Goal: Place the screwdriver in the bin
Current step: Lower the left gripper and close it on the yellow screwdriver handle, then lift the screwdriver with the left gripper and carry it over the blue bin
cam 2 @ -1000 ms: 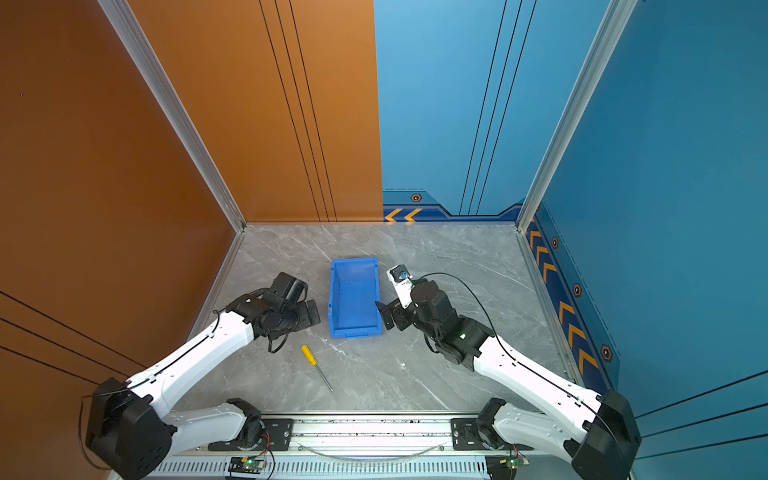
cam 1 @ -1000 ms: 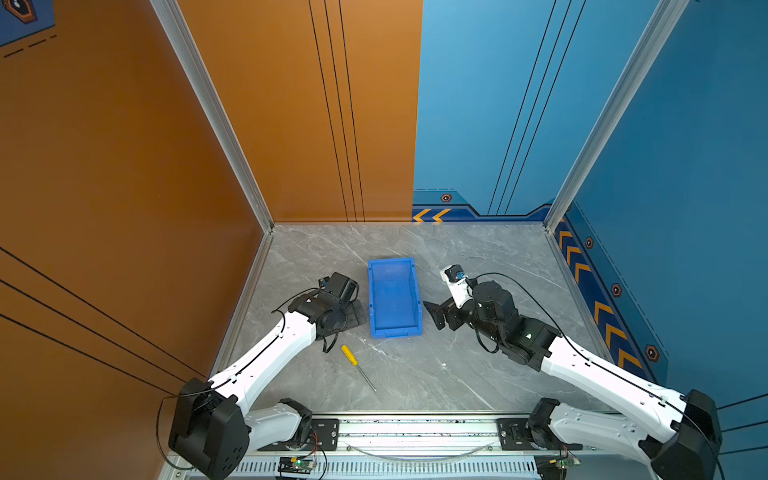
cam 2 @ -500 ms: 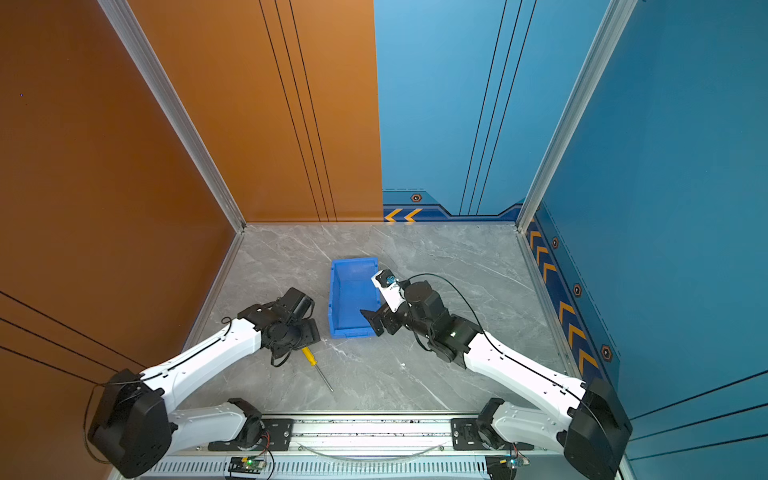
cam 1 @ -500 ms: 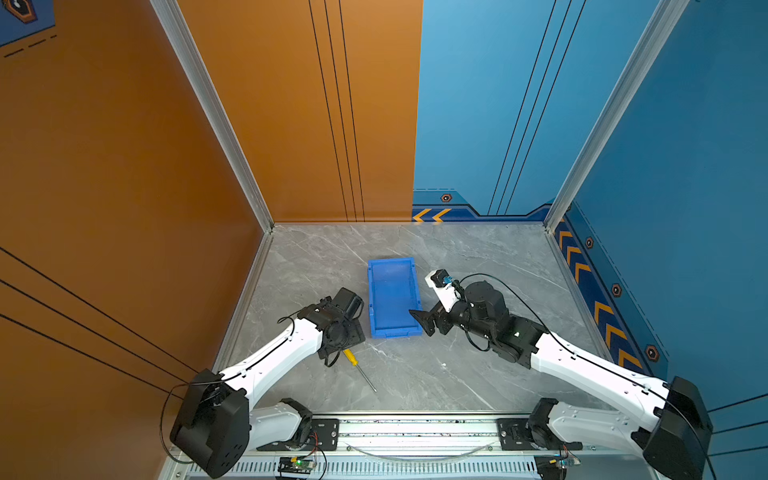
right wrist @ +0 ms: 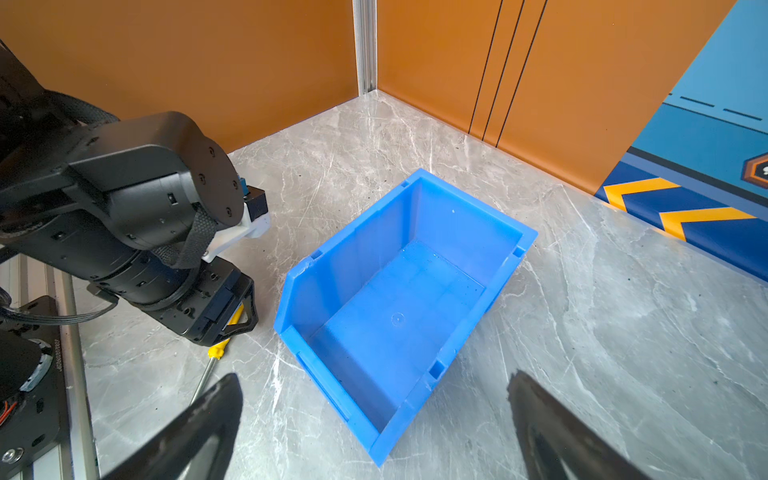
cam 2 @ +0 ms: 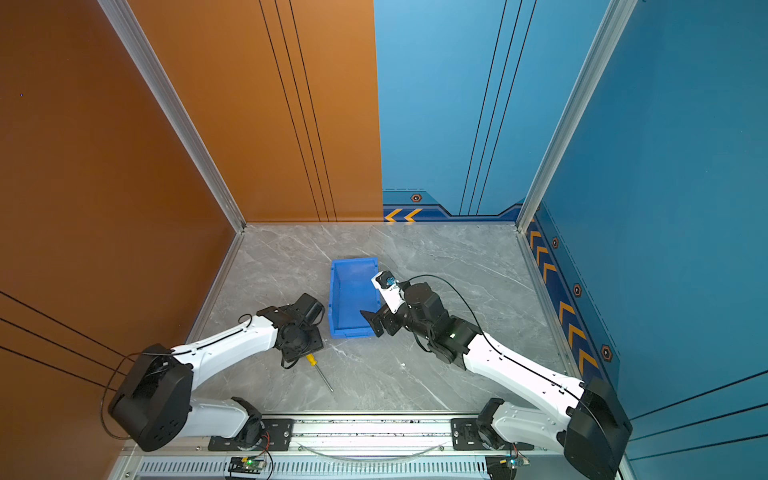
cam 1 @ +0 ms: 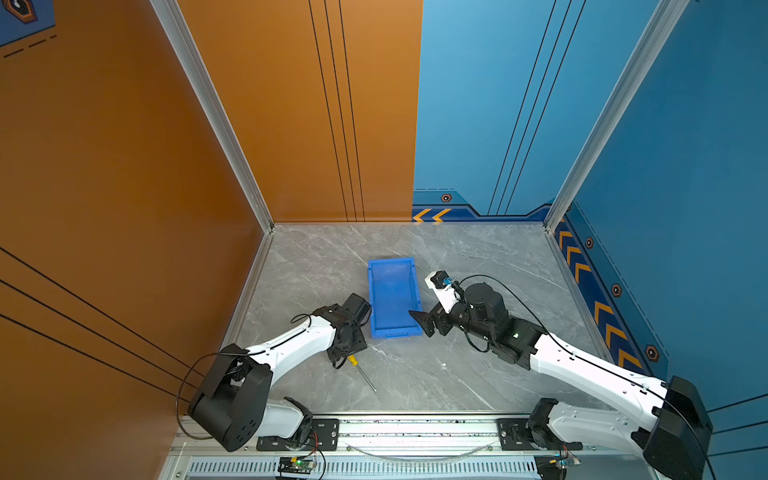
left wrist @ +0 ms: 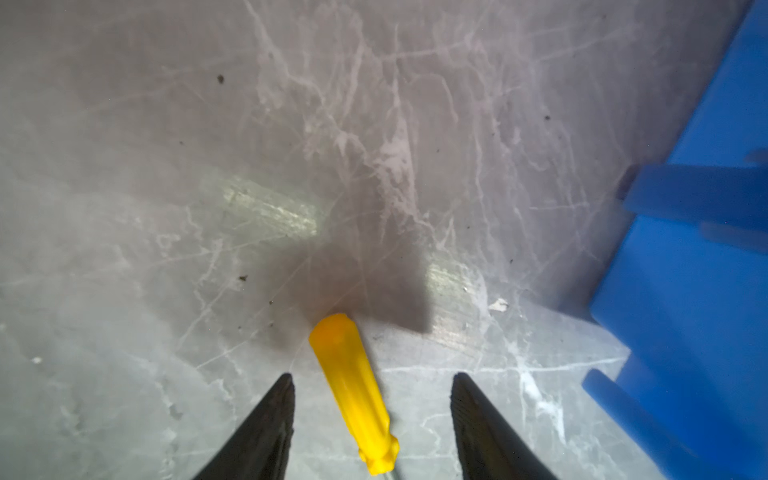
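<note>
- The blue plastic bin [cam 1: 392, 261] [cam 2: 353, 262] stood open-topped near the middle of the grey marble-patterned tabletop [cam 1: 457, 374]; the right wrist view showed only the bin's [right wrist: 399, 320] own bare floor and walls inside.
- The yellow-handled screwdriver [cam 1: 362, 372] [cam 2: 320, 372] lay flat on the tabletop, outside the bin and near its front left corner, with the metal shaft pointing away from the bin.
- The left gripper [left wrist: 372, 375] sat low over the screwdriver's handle [left wrist: 353, 390]; its jaws were spread on either side of the handle, with gaps showing on both sides.
- The right gripper [right wrist: 374, 375] [cam 1: 419, 319] hung by the bin's front right corner with its jaws spread wide, holding nothing.
</note>
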